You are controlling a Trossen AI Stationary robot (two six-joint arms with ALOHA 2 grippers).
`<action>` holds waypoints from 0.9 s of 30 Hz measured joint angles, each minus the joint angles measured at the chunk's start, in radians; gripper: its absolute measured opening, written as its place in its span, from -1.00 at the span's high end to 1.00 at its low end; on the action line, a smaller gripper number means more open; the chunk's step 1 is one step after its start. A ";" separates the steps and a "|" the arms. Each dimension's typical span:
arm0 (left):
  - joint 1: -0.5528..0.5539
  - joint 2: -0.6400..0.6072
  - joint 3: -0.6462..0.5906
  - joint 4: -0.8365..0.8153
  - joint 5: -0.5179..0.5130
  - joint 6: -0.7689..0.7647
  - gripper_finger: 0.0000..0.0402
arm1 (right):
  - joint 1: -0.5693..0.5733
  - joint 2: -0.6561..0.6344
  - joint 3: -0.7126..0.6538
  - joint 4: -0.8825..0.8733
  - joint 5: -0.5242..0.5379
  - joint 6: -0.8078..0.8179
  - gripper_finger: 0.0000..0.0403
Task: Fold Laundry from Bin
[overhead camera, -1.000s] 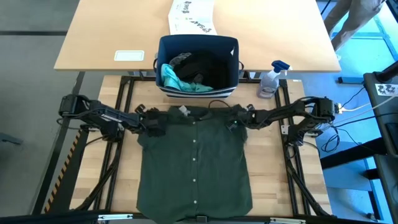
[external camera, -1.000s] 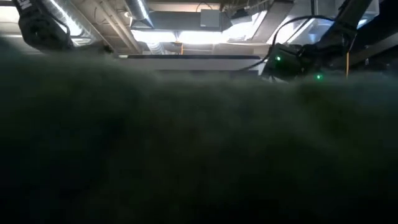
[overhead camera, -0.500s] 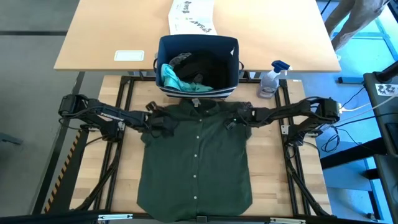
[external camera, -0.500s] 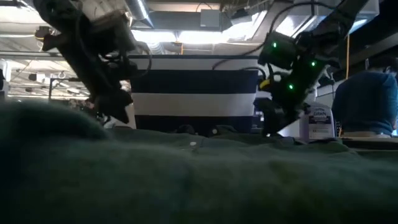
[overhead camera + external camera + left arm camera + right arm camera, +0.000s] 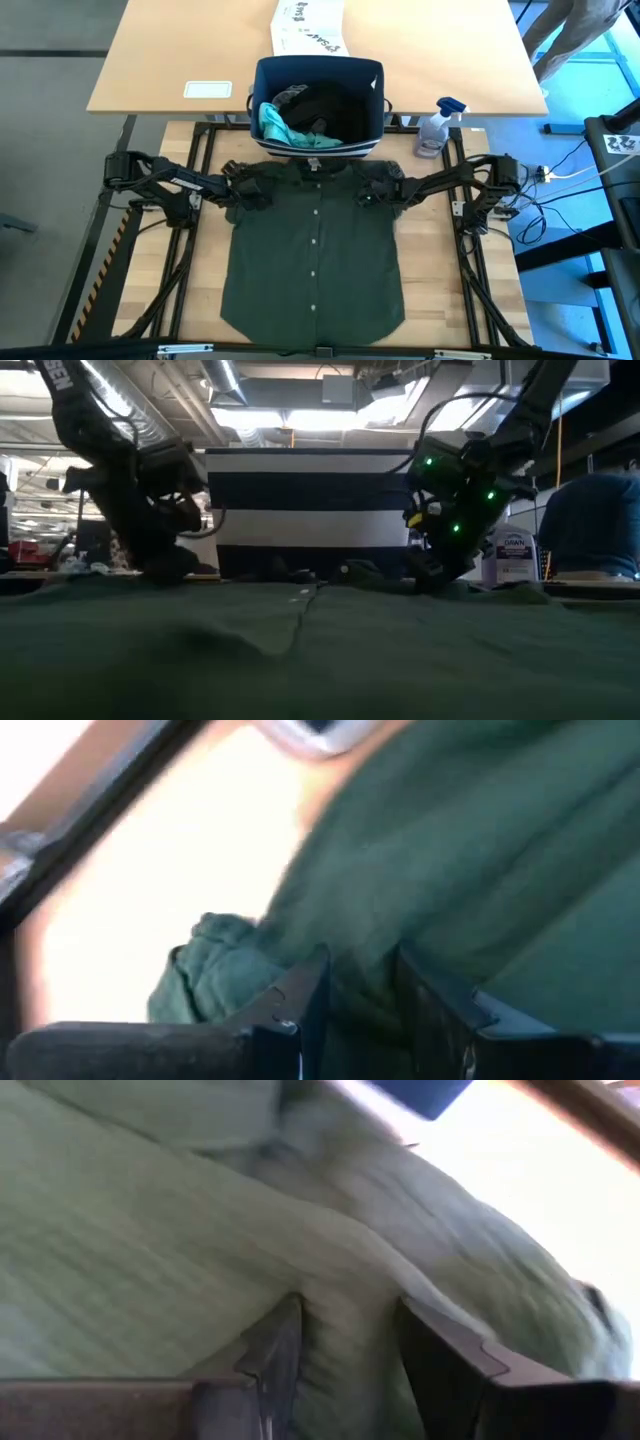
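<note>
Olive-green shirt flat on table, collar just before bin. Left gripper is part open on the cloth at one shoulder. Right gripper likewise part open at the other

You see a dark olive-green shirt, a teal cloth, and a navy bin with white stripes.

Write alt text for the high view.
A dark green button shirt lies spread flat on the table, with the left end effector and right end effector each part open on a shoulder. Just beyond the collar stands a navy bin holding more laundry, beside a spray bottle.
</note>
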 joint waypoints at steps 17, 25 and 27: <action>-0.165 -0.163 0.182 -0.314 0.036 0.108 0.46 | 0.125 -0.171 0.060 -0.173 -0.040 -0.067 0.17; -0.317 -0.250 0.280 -0.374 0.142 0.100 0.45 | 0.306 -0.300 0.076 -0.226 -0.179 -0.082 0.17; -0.328 -0.251 0.291 -0.361 0.187 0.100 0.44 | 0.329 -0.300 0.075 -0.209 -0.222 -0.082 0.17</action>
